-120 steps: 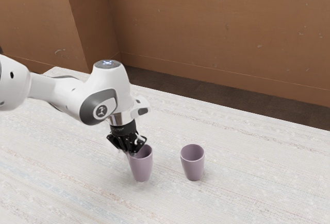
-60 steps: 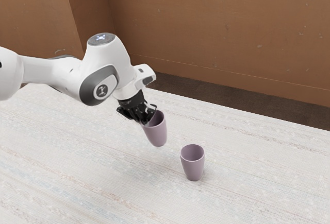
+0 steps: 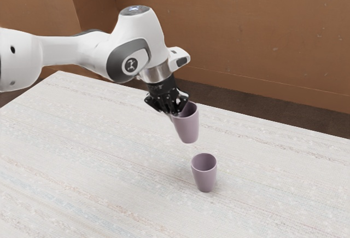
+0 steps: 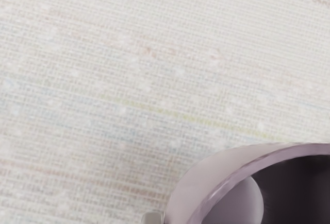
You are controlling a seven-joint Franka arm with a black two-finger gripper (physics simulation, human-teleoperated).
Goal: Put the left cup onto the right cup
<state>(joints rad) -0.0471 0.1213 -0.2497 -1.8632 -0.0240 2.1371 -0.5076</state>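
Note:
My black gripper (image 3: 176,106) is shut on the rim of a mauve cup (image 3: 187,125), which hangs tilted in the air, well clear of the table. A second mauve cup (image 3: 204,172) stands upright on the pale tabletop, below the held one and slightly toward the exterior view's right. In the wrist view the held cup's rim (image 4: 242,180) curves close under my hand, with bare woven tabletop beyond it.
The whitish table (image 3: 82,156) stretches wide around the standing cup. A brown wall (image 3: 246,24) runs behind the table's far edge, with a dark floor strip (image 3: 262,104) in between.
My hand has lifted the cup off the table and carried it up and toward the exterior view's right, to a spot above the standing cup. The standing cup has not moved.

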